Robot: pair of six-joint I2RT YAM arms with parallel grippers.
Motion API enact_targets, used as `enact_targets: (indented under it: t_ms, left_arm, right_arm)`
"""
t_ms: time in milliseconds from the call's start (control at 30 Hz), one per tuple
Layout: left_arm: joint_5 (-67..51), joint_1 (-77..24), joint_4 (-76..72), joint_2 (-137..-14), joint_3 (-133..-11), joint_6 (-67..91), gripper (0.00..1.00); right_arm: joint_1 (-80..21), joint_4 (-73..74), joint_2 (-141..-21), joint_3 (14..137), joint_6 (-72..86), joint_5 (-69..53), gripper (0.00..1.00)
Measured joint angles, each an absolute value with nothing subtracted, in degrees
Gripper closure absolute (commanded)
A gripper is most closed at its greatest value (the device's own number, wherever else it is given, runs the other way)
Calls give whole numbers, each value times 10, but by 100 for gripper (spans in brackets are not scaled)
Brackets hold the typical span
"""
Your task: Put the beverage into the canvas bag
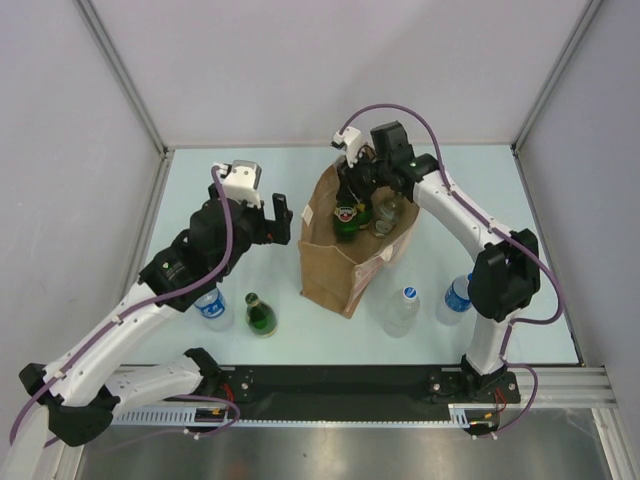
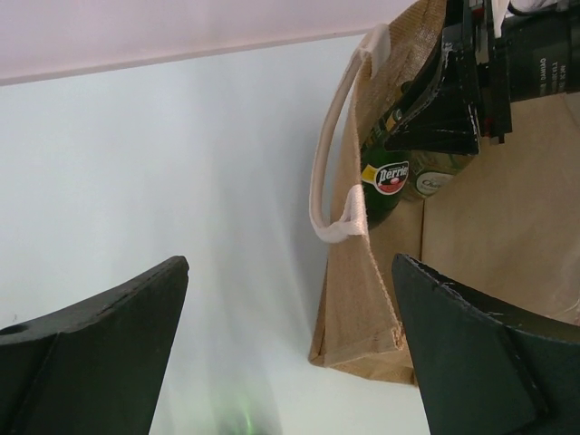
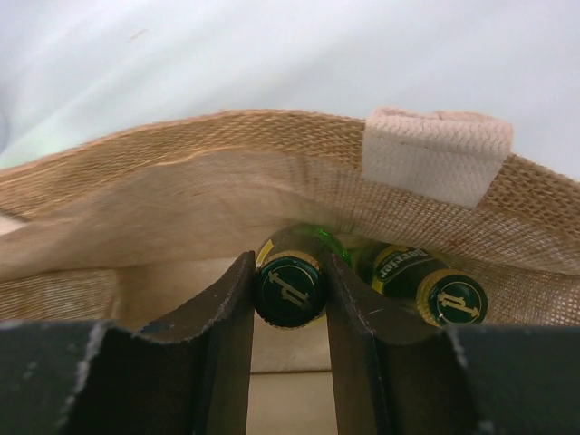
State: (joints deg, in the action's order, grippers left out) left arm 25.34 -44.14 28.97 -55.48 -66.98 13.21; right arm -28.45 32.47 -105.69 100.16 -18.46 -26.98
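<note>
- The right claw (image 1: pixel 352 185) hangs in the mouth of the canvas bag (image 1: pixel 335 265). Its fingers (image 3: pixel 222 326) are clamped on the neck of a green bottle (image 3: pixel 290 290), and the bottle's gold-marked cap sits squarely between them.
- The held bottle stands upright below this claw with its body down inside the bag. In the top view its red-and-white label shows just under the fingers.
- A second green bottle (image 3: pixel 435 292) rests in the bag close beside the clamped one, on the right of the wrist view. I cannot tell whether the two touch.
- Just past the right claw's fingertips runs the bag's woven wall, with the cream handle (image 3: pixel 435 154) stitched onto its rim.
- The left claw (image 1: pixel 276 215) stands outside the bag with its fingers (image 2: pixel 100 353) spread wide apart and nothing between them.
- The bag's outer wall is just ahead of the left claw and off to one side — near, but apart from both fingers as far as the wrist view shows.
- From that wrist, the looped handle lies ahead, with the green bottle's label visible in the bag mouth beyond it.
- Four bottles stand on the pale table (image 1: pixel 480 170), well back from both claws and toward the arm bases.
- A blue-labelled water bottle (image 1: pixel 212 307) and a loose green bottle (image 1: pixel 261 316) stand behind the left claw.
- A clear bottle (image 1: pixel 400 312) and a half-hidden water bottle (image 1: pixel 455 298) stand behind the right claw.
</note>
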Motion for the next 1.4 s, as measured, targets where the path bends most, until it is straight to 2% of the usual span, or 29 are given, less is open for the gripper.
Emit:
enact_targets:
  t_ms: [300,367,467,500,567,600,700,767,1067,1200,1400]
  left_arm:
    - [252,-427,296,-553,-663,137,0]
    - [252,-424,296,-553,-662,140,0]
    - [250,-421,296,-552,-658,141,1]
    - [249,-420,296,-552,-657,141,0]
    - [244,-418,296,-553,-655,141,0]
    - [240,-416,297,-553,-655,142,0]
    - [223,-411,297,-553,-655,143,0]
    - [210,-408,297,-553,-655,146,1]
    - [145,-385,297,-553,-655,170,0]
    - [127,-381,297,-552,-655,175,0]
    - [108,-380,301,-545,-655,175,0]
  right_arm:
    - [-284,254,-1057,925,-196,-250,100]
    - [-284,242,-1057,918,-197,-250,96]
    - [-285,234,-1057,914,-198,-251,72]
    - [-285,233,-1057,914,-199,-251,61]
    - [-285,233,-1057,913,-202,-253,59]
    - [-285,233,-1057,913,-203,-255,52]
    - [-284,232,-1056,914,-212,-260,40]
    - [-282,235,-1054,920,-213,-266,35]
    - [-255,305,-998,980,-225,-324,33]
    - [-241,349,-951,992,-249,-369,17]
    - [-216,464,-896,992,-340,-462,16]
